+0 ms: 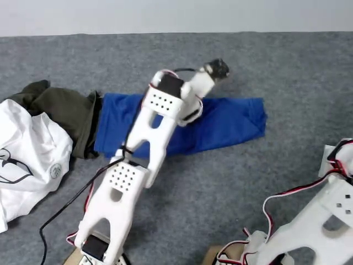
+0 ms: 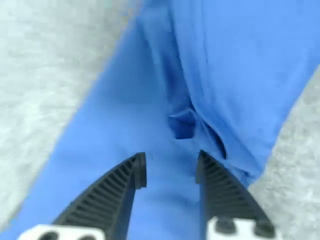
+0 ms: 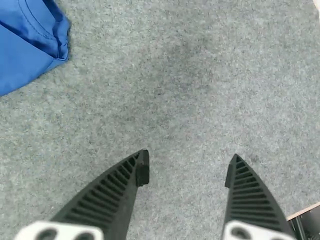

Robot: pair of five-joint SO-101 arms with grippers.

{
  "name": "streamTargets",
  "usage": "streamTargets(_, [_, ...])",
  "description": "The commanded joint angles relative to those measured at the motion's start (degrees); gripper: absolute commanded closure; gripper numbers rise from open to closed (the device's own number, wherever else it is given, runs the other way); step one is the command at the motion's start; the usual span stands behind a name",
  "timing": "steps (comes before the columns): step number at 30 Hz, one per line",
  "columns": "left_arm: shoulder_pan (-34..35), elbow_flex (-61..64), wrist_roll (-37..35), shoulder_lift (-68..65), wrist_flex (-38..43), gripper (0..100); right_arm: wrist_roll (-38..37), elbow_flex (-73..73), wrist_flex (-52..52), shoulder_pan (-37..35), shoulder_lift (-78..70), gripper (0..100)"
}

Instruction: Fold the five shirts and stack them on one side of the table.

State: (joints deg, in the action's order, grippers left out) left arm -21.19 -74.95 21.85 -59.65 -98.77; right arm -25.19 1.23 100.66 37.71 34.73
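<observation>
High view: the left arm (image 1: pixel 149 132) stretches out over the blue shirt (image 1: pixel 226 124), which lies as a long band across the middle of the table (image 1: pixel 220 187). An olive shirt (image 1: pixel 60 110) sits bunched against the blue shirt's left end, and a white shirt (image 1: pixel 27 149) is spread loose at the table's left edge. The right arm (image 1: pixel 314 221) is at the lower right, well apart from all the cloth.

Left wrist view: the left gripper (image 2: pixel 170 167) hangs just above the blue shirt, jaws moderately parted and holding nothing. A small pucker of cloth (image 2: pixel 182 122) lies just ahead of the tips. The table shows on either side of the band.

Right wrist view: the right gripper (image 3: pixel 187 170) is over bare table, jaws spread wide and empty. One corner of the blue shirt (image 3: pixel 30 45) lies off to the side.

The step in hand appears to be the folding of the blue shirt, seemingly part done since it already lies narrow. No folded stack is visible. The next move likely calls for the left jaws to drop and close on a fabric edge or the pucker, taking all layers together. The right arm would have to come across if a second grip is wanted.
</observation>
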Motion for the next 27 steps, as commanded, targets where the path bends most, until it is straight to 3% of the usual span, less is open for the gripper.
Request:
streamTargets(1, [6.2, -0.7, -8.6, 7.6, -1.8, 85, 0.4, 0.5, 2.2, -0.7, 1.6, 74.3])
streamTargets(6, [17.8, 9.2, -13.8, 10.9, -1.8, 90, 0.4, 0.5, 2.2, -0.7, 1.6, 74.3])
streamTargets(12, [27.0, 18.9, -13.6, 12.0, -1.8, 80, 0.4, 0.4, 2.2, -0.8, 1.5, 74.3])
streamTargets(27, [27.3, 19.4, -9.0, 0.5, -1.6, 77, 0.4, 0.4, 2.2, -0.8, 1.6, 74.3])
